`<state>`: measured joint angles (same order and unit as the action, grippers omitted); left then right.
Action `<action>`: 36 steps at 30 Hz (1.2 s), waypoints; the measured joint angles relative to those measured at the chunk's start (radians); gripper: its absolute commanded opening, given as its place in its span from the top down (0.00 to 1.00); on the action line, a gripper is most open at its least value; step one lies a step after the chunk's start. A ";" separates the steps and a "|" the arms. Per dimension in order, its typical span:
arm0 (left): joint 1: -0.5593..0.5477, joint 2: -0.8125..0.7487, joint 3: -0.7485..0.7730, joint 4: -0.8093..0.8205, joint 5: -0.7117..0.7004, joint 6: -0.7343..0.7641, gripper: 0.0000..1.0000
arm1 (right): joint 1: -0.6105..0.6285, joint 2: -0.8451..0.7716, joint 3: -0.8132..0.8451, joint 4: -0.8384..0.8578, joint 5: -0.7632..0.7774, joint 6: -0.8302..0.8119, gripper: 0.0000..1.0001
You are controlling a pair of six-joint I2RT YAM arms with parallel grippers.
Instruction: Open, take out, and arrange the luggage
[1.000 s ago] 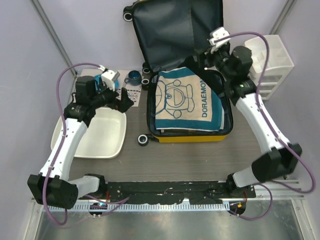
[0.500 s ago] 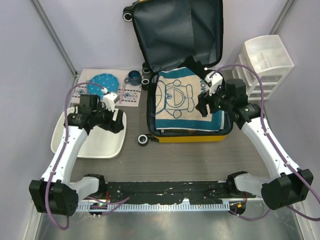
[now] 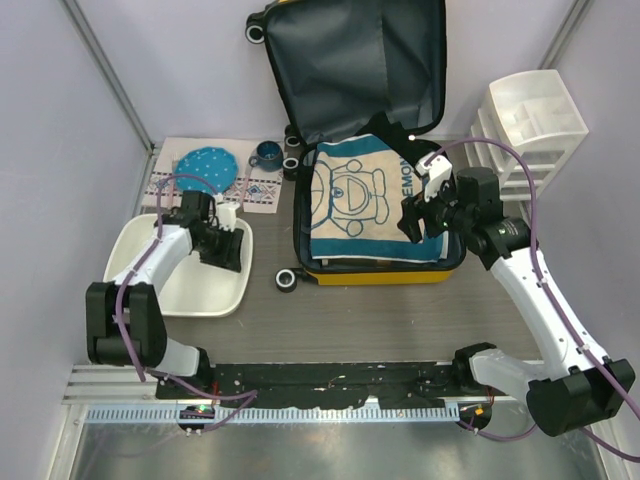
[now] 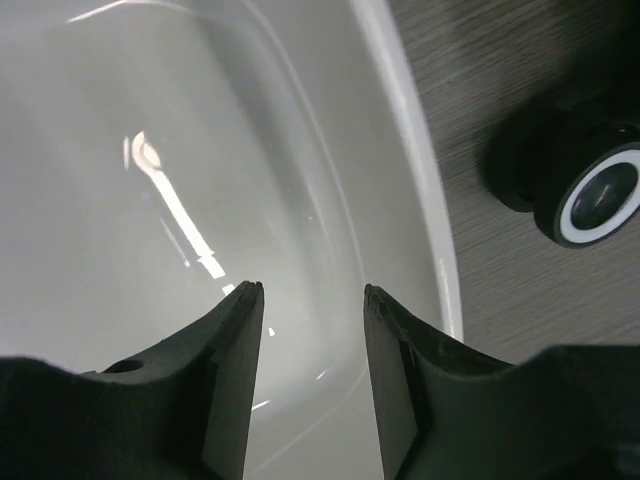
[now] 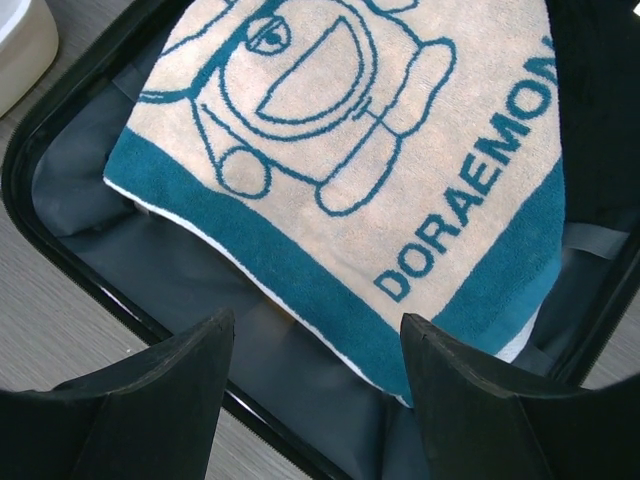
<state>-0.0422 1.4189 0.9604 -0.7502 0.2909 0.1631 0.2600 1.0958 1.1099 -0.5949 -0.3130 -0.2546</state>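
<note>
Over the luggage (image 3: 350, 70) we are holding our right gripper (image 5: 315, 320) wide above a towel (image 5: 330, 110), our left gripper (image 4: 311, 288) half-open left of it, over a tray (image 4: 405, 130).

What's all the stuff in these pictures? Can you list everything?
luggage: one, yellow, open, middle at the back
towel: one, teal and cream with a cartoon, lying in the luggage
tray: one, white, left of the luggage
drawer unit: one, white, far right
mat: one, patterned, behind the tray
plate: one, blue, on the mat
cup: one, blue, right of the plate
left gripper: one, black, open above the tray
right gripper: one, black, open above the towel
</note>
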 measured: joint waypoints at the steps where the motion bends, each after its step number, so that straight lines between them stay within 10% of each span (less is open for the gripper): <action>1: -0.013 0.016 0.000 0.014 0.013 -0.005 0.55 | 0.000 -0.003 0.000 -0.005 0.006 0.000 0.27; 9: -0.105 0.235 0.116 0.141 0.092 -0.136 0.56 | 0.000 -0.010 0.000 -0.031 0.027 0.006 0.27; 16: -0.167 0.304 0.219 0.241 0.129 -0.244 0.31 | 0.003 0.008 -0.014 -0.024 0.012 0.026 0.37; 27: -0.072 -0.055 0.183 0.357 0.204 -0.367 0.19 | 0.272 0.231 -0.027 0.181 0.047 0.151 0.45; 36: -0.039 -0.187 0.078 0.379 0.207 -0.446 0.18 | 0.486 0.505 0.055 0.291 0.140 0.229 0.31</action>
<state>-0.0811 1.2316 1.0382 -0.3710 0.4980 -0.2832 0.7460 1.6009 1.1645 -0.3035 -0.1734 -0.0254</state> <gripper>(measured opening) 0.819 0.606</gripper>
